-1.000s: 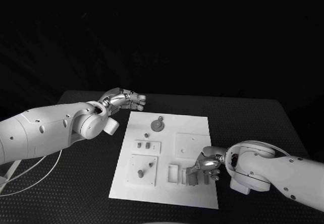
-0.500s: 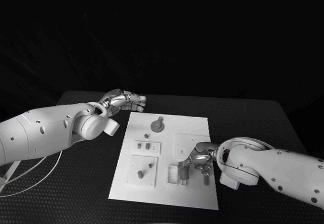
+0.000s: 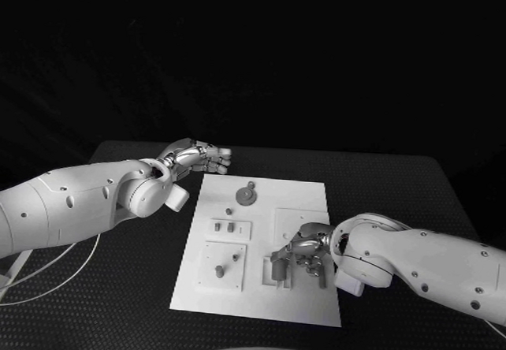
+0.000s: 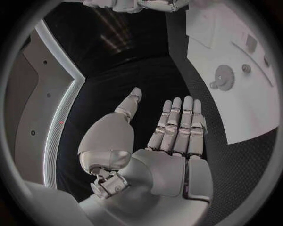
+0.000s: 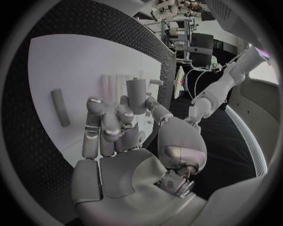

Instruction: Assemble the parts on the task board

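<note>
Right hand [image 3: 303, 255] sits over the near right part of the task board [image 3: 303, 195], fingers clamped on a short grey part [image 5: 136, 95]; part stands roughly upright in the grip, long axis pointing away from the palm. Left hand [image 3: 197, 155] hovers off the board's far left corner above the desk [image 3: 434, 192], fingers straight and apart, holding nothing.

Black table [image 3: 411, 191] bearing white task board [image 3: 303, 195].
</note>
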